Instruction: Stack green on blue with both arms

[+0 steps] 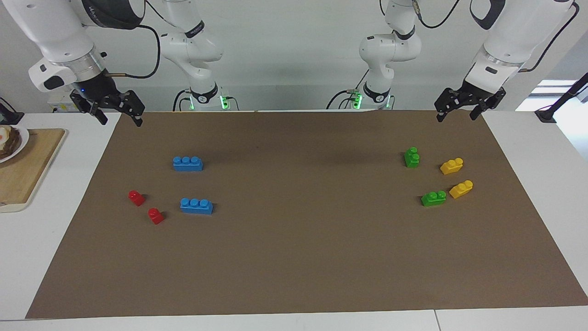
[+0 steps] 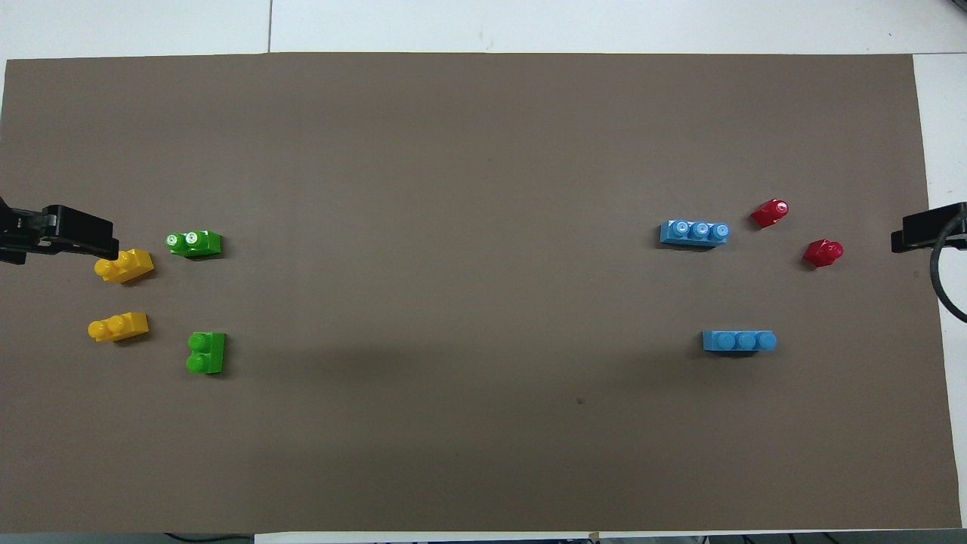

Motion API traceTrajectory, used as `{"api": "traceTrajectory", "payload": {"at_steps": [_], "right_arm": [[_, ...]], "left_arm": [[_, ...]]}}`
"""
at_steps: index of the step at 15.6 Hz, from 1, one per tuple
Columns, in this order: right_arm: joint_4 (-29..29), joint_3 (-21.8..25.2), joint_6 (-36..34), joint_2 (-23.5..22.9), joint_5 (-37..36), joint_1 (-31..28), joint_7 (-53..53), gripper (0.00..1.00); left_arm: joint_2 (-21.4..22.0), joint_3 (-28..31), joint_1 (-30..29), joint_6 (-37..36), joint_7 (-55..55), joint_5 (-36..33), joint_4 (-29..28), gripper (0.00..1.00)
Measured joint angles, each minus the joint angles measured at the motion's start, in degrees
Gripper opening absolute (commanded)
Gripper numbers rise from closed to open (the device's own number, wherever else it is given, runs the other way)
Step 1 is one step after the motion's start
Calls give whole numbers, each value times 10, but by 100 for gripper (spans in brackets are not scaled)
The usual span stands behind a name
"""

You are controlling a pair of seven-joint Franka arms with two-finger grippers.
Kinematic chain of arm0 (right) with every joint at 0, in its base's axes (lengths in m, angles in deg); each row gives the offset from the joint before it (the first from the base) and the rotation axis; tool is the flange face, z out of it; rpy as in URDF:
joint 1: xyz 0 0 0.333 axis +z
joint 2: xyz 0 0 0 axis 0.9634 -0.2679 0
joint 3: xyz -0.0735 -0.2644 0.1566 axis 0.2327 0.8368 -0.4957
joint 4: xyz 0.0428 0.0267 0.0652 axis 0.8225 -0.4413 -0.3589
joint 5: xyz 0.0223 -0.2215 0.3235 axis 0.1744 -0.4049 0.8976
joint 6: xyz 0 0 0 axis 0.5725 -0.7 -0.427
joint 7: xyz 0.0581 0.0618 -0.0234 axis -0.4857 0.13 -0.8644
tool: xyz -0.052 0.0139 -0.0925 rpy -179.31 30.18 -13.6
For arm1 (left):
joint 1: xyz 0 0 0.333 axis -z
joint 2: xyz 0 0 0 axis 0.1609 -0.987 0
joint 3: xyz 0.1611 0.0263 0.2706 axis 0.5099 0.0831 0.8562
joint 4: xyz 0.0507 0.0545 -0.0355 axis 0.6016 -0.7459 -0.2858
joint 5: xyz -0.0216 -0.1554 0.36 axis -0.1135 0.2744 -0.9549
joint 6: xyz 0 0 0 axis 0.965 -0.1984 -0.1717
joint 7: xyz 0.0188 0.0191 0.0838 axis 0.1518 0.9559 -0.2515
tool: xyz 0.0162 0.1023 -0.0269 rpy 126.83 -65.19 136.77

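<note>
Waiting above middle of mat's left and right sides: left gripper (image 1: 459, 113) over mat (image 1: 303, 257) edge at left arm's end, fingers spread, holding nothing; right gripper (image 1: 118, 117) over mat edge at right arm's end, fingers spread, holding nothing; lying flat on mat toward left arm's end: two green bricks (image 1: 412, 157) (image 1: 433, 198), well apart, beside two yellow bricks (image 1: 451, 166); lying toward right arm's end: two blue bricks (image 1: 188, 163) (image 1: 196, 205), two red bricks (image 1: 136, 197) near them; cutting board (image 1: 23, 170) off mat at right arm's end.

Left gripper (image 1: 462, 110) raised, jaws apart; right gripper (image 1: 118, 112) likewise.
</note>
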Motion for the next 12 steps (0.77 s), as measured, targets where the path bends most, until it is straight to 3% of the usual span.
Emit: {"api": "traceTrajectory", "payload": {"at_steps": [2, 8, 12], "right_arm": [[0, 1, 15, 0, 0, -2, 55, 100], [-2, -7, 32, -4, 1, 3, 424, 98], [-5, -5, 31, -31, 86, -4, 593, 96]], "left_arm": [[0, -1, 0, 0, 0, 0, 0, 100], [0, 28, 0, 6, -1, 0, 0, 100], [0, 25, 3, 13, -1, 0, -15, 100]]}}
